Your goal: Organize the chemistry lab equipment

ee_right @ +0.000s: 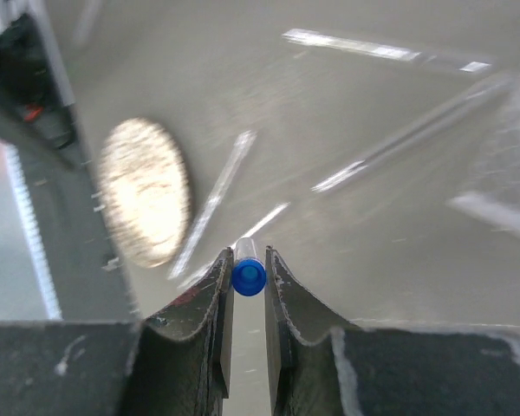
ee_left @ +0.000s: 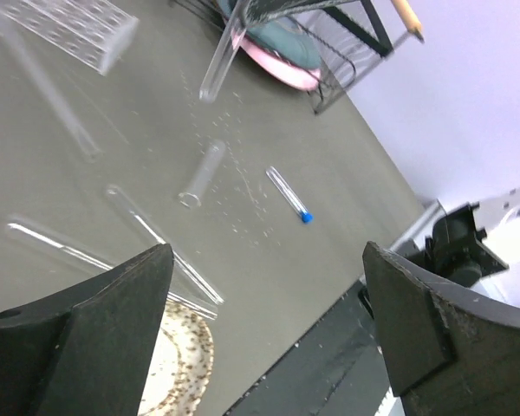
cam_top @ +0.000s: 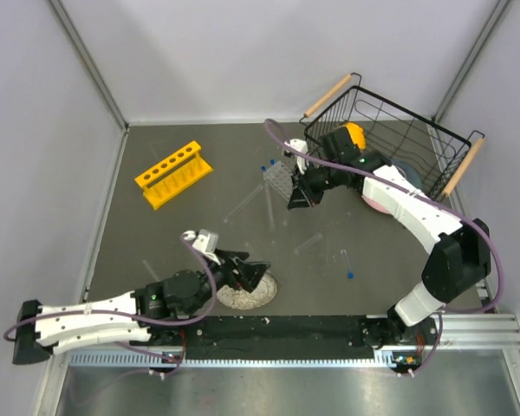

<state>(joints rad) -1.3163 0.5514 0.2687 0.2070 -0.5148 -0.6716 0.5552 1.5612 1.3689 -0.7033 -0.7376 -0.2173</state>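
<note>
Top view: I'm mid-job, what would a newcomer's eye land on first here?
The yellow rack at far left and the black wire basket at far right stand out. Between them clear test tubes lie scattered on the table, and the right gripper pinches a blue-capped vial.

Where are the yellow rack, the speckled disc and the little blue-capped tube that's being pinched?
yellow rack [cam_top: 169,165]: overhead view, on its top bar with the holes.
speckled disc [ee_right: 145,192]: right wrist view, on its middle.
blue-capped vial [ee_right: 249,276]: right wrist view, on its blue cap.
</note>
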